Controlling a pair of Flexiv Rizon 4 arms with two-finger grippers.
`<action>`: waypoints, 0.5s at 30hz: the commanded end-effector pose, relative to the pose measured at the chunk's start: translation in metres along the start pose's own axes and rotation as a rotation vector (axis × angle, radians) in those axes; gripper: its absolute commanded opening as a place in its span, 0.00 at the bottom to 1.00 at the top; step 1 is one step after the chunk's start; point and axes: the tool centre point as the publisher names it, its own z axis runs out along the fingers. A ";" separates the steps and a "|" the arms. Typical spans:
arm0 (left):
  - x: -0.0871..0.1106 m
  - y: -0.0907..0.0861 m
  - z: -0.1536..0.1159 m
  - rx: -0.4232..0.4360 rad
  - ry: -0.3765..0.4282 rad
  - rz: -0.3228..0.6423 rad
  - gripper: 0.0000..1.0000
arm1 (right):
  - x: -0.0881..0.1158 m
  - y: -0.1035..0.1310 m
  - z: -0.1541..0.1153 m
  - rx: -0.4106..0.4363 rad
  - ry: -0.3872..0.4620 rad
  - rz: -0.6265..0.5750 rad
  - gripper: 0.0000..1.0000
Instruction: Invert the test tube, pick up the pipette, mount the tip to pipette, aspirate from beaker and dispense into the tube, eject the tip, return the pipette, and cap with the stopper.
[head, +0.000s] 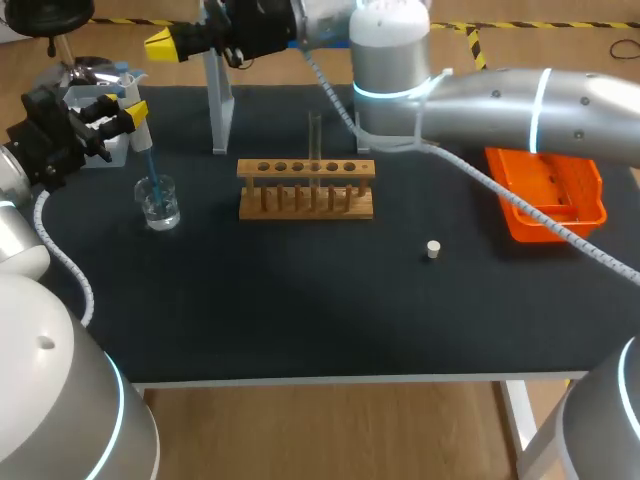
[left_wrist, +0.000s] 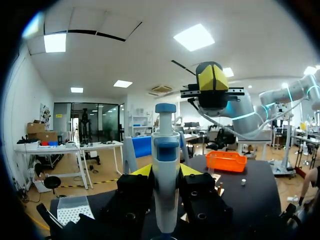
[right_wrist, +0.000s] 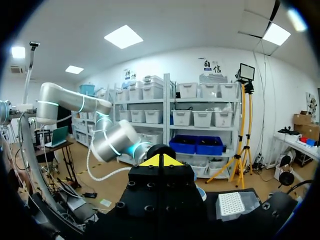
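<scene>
Over the round glass beaker (head: 158, 205), my left claw (head: 130, 113) squeezes the smooth white pipette (head: 142, 135) (its thin blue tip (head: 152, 170) dips inside). My right claw (head: 160, 45) is pinched together.

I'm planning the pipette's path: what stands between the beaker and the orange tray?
The head view shows the wooden test tube rack, with a glass test tube upright in it, between the beaker and the orange tray.
</scene>
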 end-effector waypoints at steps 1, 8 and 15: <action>0.001 0.000 0.000 0.002 -0.003 0.001 0.00 | -0.011 -0.004 0.011 -0.006 0.038 -0.006 0.00; 0.001 0.000 0.000 0.002 -0.003 0.001 0.00 | -0.018 -0.004 0.023 0.008 0.005 -0.011 0.00; 0.001 0.000 0.000 0.002 -0.003 0.001 0.00 | -0.027 -0.009 0.026 0.001 -0.049 -0.001 0.00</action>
